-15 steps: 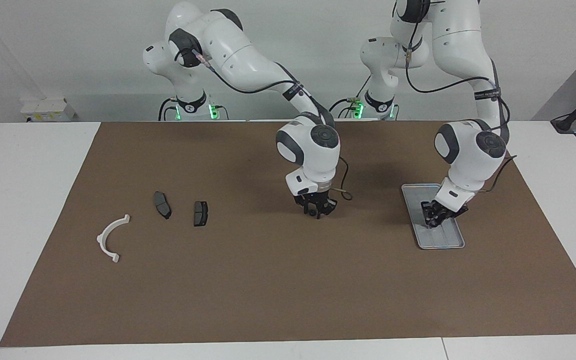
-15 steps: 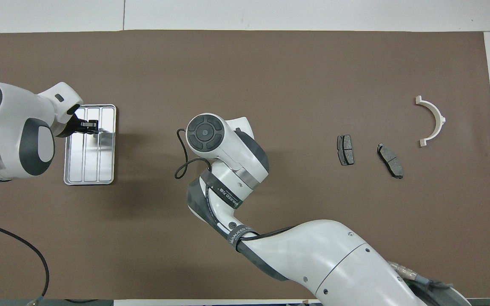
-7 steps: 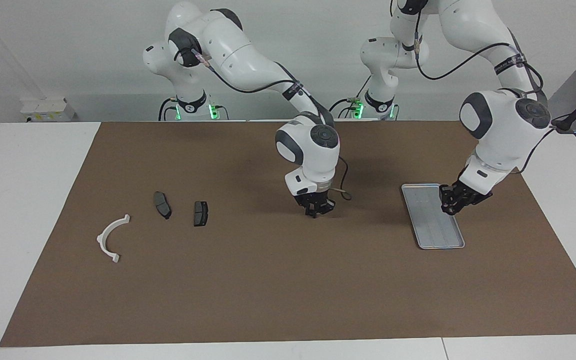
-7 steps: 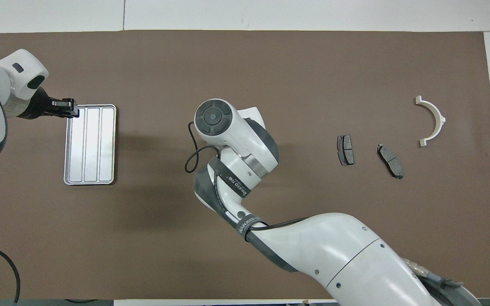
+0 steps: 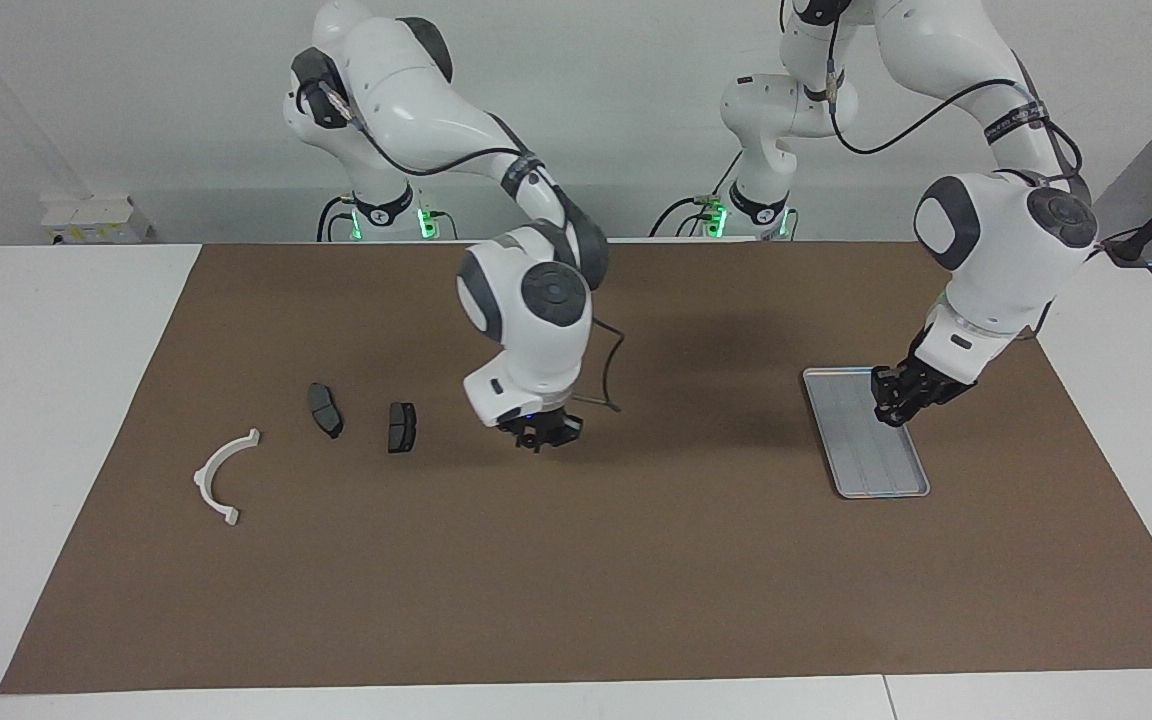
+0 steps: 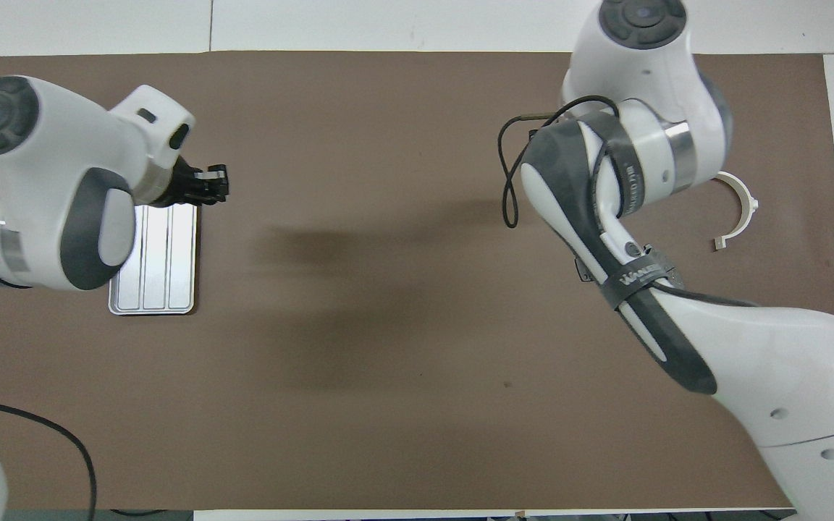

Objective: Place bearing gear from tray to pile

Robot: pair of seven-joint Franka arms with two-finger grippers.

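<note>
The silver tray point(image 5: 866, 470) lies on the mat toward the left arm's end and also shows in the overhead view point(image 6: 163, 289). No bearing gear shows on its visible ridges. The pile lies toward the right arm's end: a white half-ring bracket point(image 5: 211, 475) point(image 6: 746, 210) and two dark brake pads point(image 5: 324, 409) point(image 5: 401, 427). My left gripper point(image 5: 891, 405) point(image 6: 218, 184) hangs raised by the end of the tray farthest from the robots. My right gripper point(image 5: 539, 437) hangs raised over the mat beside the nearer brake pad. In the overhead view its own arm hides it and the pads.
A brown mat point(image 5: 576, 580) covers most of the white table point(image 5: 56, 400). A black cable point(image 5: 606, 380) loops off the right wrist. Bare mat lies between the tray and the pile.
My left gripper rose out of the tray to hang by its end farthest from the robots. My right arm swung from the middle of the mat toward the brake pads.
</note>
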